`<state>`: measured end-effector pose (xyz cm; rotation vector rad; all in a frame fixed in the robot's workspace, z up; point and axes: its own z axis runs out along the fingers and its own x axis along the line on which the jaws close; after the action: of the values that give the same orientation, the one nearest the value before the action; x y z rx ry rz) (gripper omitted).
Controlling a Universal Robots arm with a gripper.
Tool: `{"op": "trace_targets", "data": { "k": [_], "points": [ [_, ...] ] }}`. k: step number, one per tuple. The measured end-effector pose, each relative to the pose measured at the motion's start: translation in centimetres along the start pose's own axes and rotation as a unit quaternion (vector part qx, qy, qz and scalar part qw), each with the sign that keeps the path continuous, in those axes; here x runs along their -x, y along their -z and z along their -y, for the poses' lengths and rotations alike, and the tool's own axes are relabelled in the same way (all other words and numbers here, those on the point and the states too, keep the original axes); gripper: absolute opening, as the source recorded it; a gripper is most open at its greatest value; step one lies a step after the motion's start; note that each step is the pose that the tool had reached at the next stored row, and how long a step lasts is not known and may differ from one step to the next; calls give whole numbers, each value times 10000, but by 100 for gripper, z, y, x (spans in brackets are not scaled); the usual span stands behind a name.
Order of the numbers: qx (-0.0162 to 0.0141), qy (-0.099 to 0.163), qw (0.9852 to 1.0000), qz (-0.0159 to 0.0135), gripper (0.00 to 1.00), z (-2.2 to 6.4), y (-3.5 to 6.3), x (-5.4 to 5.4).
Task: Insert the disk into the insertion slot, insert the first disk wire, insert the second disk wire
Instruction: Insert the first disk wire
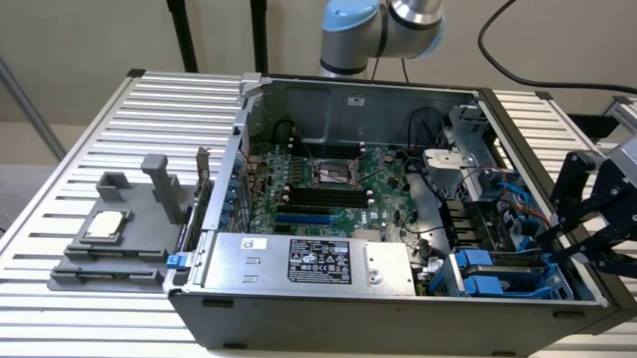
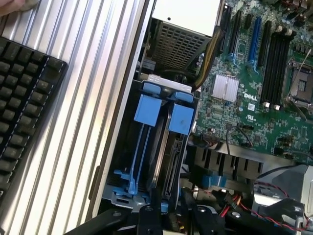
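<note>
We see the open computer case on the ribbed table. The gripper hangs over the case's near corner on the exterior view's right, just above the insertion slot.

In the wrist view the gripper looks released. Its two black fingers stand apart, and we see nothing pinched between them. They are just beside the end of the slot.

The disk stands on its edge inside the slot. Its blue tab sticks out at the far end, next to a second blue tab. So we think the first step is done: the disk is in.

The long plug strip on the disk's edge looks bare. We see no wire going into it. Some red wires lie loose near the gripper, close to the disk but not touching it. We cannot tell if these are the disk wires. So we think both wire steps are left.

The green board fills the middle of the case. The silver box with a black label sits along the near wall. A black keyboard lies on the table outside the case.
</note>
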<state>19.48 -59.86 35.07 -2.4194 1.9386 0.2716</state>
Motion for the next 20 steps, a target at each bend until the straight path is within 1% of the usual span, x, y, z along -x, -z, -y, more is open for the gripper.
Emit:
{"op": "trace_targets", "data": {
  "k": [1, 8, 15, 16, 17, 18, 19, 20],
  "points": [
    [2, 9, 10000, -1, 30, 15, 1, -3],
    [20, 97, 10000, -7, 30, 22, -32, 0],
    [33, 179, 9998, -14, 30, 44, -85, 69],
    [35, 189, 9998, -16, 28, 46, -87, 76],
    [36, 198, 9998, -16, 28, 48, -87, 81],
    [38, 207, 9998, -17, 21, 49, -88, 85],
    [41, 215, 9998, -17, 21, 50, -89, 87],
    [44, 222, 9997, -17, 17, 49, -89, 87]
  ]
}}
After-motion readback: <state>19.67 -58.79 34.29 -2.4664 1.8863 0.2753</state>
